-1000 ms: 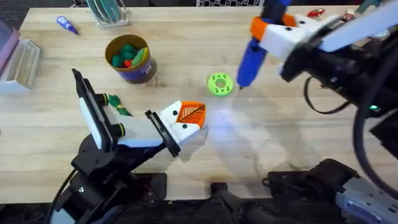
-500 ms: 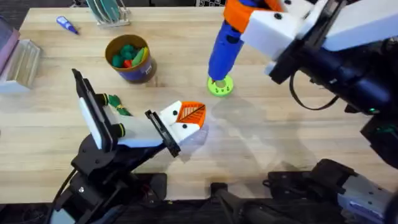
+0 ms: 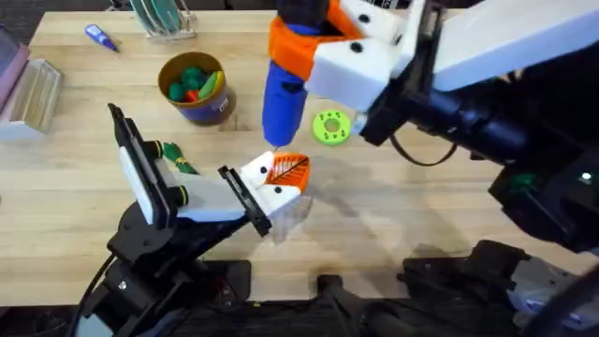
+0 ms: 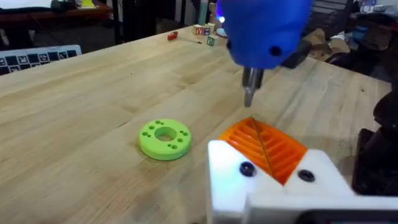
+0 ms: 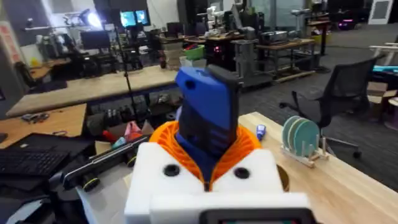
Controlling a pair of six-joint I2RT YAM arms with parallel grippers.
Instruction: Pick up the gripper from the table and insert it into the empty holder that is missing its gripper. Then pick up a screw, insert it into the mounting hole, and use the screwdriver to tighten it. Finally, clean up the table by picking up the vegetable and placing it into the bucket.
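Note:
My right gripper (image 3: pixel 301 45) (image 5: pixel 208 146) is shut on the blue screwdriver (image 3: pixel 283 94) (image 5: pixel 208 115), which it holds upright. The silver bit (image 4: pixel 250 90) hangs just above my left gripper (image 3: pixel 284 176) (image 4: pixel 268 149). The left gripper's white holder block (image 4: pixel 273 183) carries orange ribbed pads (image 4: pixel 273 146) pressed together, with black screw heads (image 4: pixel 247 168) in its face. I see no loose orange gripper on the table. The dark-green vegetable (image 3: pixel 175 155) lies beside the left arm. The blue-purple bucket (image 3: pixel 197 89) stands behind it with toy produce inside.
A bright-green disc (image 3: pixel 330 127) (image 4: pixel 165 137) lies on the table just right of the screwdriver. A small blue-and-white pen (image 3: pixel 100 37) and a rack of discs (image 3: pixel 164 17) sit at the back left. A grey tray (image 3: pixel 28 94) is at the left edge.
The right arm has carried the screwdriver left and nearer, from beside the green disc to just over the left gripper's orange pads. The left arm has not moved.

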